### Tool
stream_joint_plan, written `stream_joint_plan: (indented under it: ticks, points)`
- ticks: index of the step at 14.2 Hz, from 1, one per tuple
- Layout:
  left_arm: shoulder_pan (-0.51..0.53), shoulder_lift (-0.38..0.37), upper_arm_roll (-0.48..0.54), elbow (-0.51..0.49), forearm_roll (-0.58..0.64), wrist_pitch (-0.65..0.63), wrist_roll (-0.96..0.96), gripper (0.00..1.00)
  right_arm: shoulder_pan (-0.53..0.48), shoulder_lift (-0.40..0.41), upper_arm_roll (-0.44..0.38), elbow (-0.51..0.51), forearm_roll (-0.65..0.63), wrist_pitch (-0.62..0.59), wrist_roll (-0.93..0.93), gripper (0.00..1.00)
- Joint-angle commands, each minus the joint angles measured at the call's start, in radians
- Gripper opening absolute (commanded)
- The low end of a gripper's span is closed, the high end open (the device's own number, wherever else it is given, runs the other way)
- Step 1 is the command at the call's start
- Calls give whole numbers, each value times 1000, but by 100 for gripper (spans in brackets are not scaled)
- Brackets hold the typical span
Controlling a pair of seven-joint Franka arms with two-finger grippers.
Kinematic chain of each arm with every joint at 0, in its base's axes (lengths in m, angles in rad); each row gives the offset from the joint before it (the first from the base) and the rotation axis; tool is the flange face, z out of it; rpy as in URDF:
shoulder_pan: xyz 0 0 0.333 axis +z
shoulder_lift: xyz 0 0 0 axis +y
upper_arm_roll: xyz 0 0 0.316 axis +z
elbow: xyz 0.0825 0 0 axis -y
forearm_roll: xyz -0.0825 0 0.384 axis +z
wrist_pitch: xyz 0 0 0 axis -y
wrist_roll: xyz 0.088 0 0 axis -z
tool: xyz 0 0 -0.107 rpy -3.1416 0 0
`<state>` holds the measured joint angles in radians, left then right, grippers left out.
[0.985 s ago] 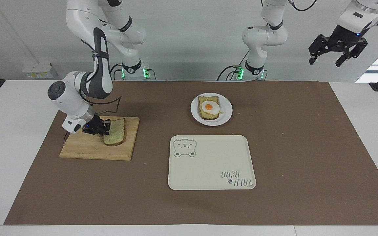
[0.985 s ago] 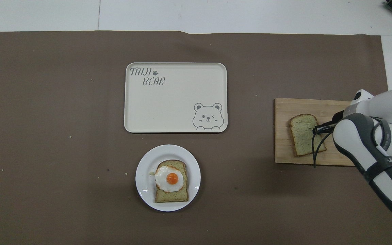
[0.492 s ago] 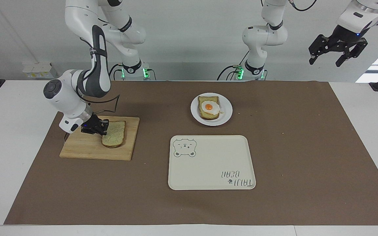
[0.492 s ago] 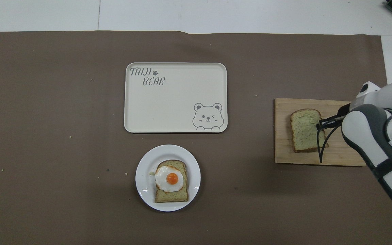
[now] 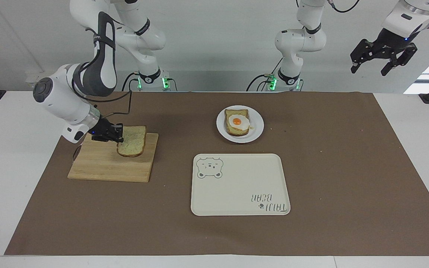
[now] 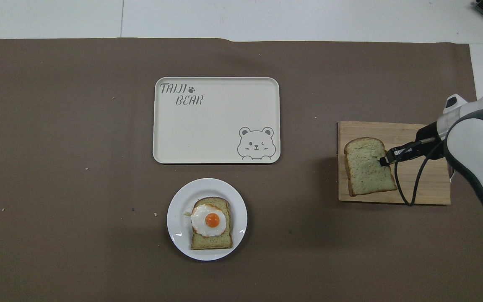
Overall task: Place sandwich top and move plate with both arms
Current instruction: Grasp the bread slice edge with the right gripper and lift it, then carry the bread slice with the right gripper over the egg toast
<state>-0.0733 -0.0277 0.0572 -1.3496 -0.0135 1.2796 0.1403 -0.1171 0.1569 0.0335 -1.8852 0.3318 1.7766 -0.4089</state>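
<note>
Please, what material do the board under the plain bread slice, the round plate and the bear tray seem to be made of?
Board: wood, probably unvarnished; pale matte surface with visible grain lines.
Plate: likely glazed ceramic or melamine; plain white with small shiny highlights on the rim.
Tray: probably plastic or melamine; even cream colour, matte, rounded moulded corners, printed bear and lettering.

Non-task objects on my brown table cover point(image 5: 348, 167).
My wooden cutting board point(image 5: 106, 167) lies toward the right arm's end; my cream bear tray point(image 5: 237, 190) sits centrally; egg-topped bread point(image 5: 237, 122) is nearer the robots.
</note>
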Motion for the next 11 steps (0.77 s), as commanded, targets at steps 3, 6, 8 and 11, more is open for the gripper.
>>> stream_joint_plan:
  ticks: [3, 6, 8, 11]
  points:
    - [0, -28, 1, -29, 9, -2, -7, 100, -6, -2, 92, -6, 67, -11, 47, 0]
    - [0, -28, 1, -29, 9, -5, -8, 100, 31, -7, 137, -12, 81, 3, 102, 0]
    - [-2, -28, 1, -29, 9, -2, -8, 100, 94, -7, 140, -12, 93, 24, 194, 0]
    - [-2, -28, 1, -29, 9, -2, -7, 100, 201, -11, 140, -14, 112, 95, 330, 0]
